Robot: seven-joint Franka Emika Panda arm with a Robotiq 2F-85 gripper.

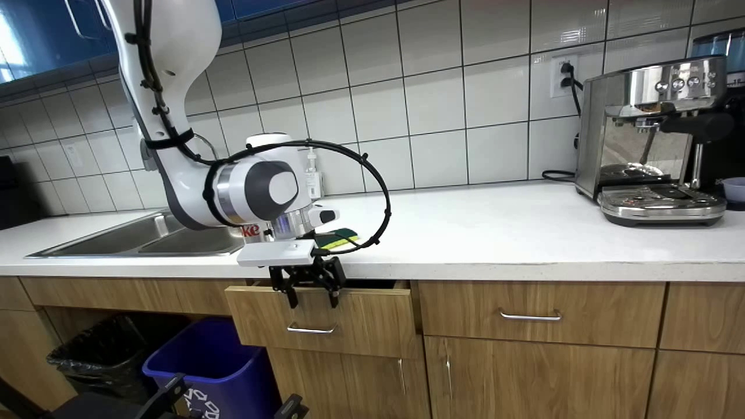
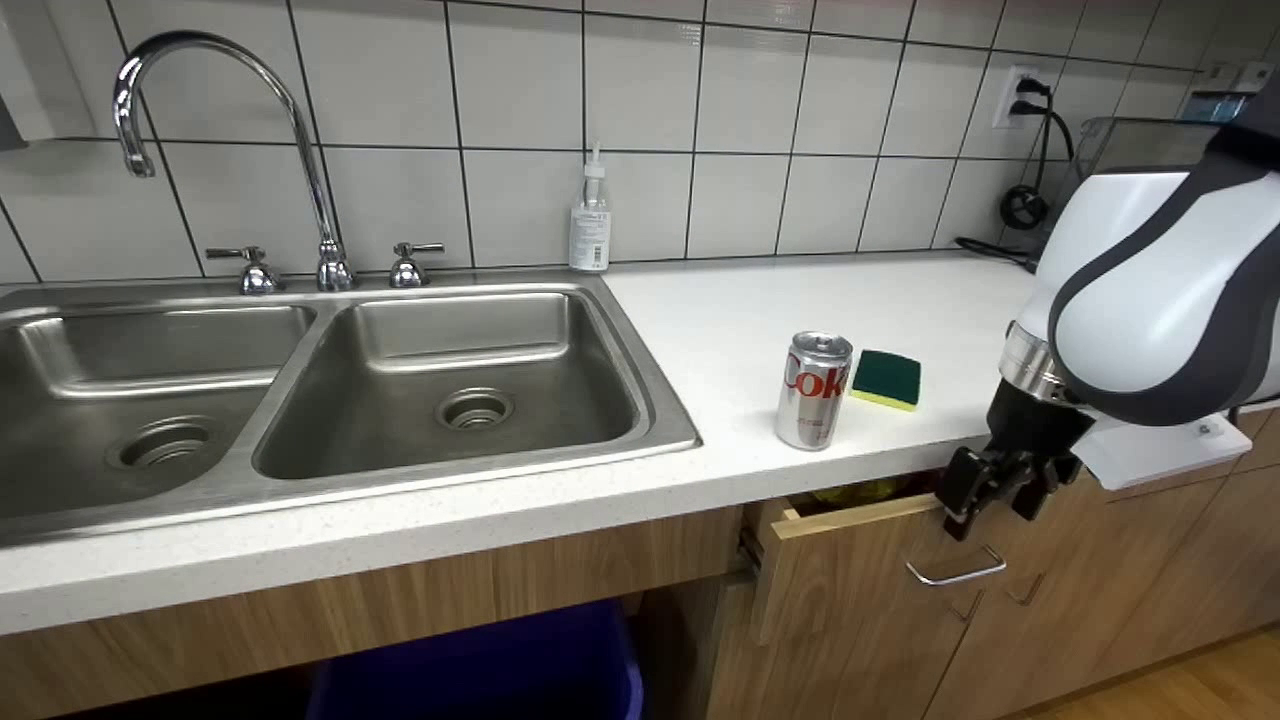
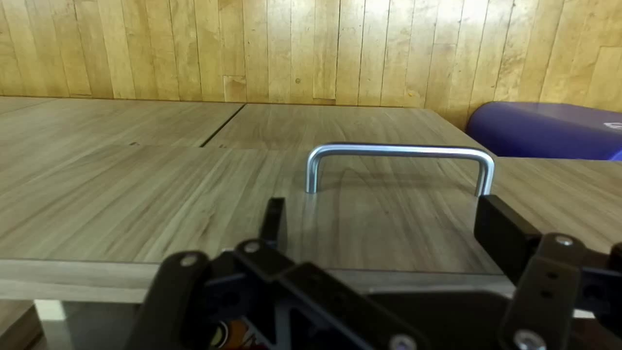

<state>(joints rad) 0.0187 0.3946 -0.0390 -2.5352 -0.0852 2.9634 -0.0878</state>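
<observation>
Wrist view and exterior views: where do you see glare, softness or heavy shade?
Wrist view: pale glare on the wooden floor, the gripper slightly soft in the near foreground, the drawer handle crisper; in an exterior view, white glare at the left of the blue cabinet; in an exterior view, the blue bin in deep shade.

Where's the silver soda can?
In an exterior view, the silver soda can stands right of center on the white countertop, between the steel sink and the green-and-yellow sponge.
</observation>
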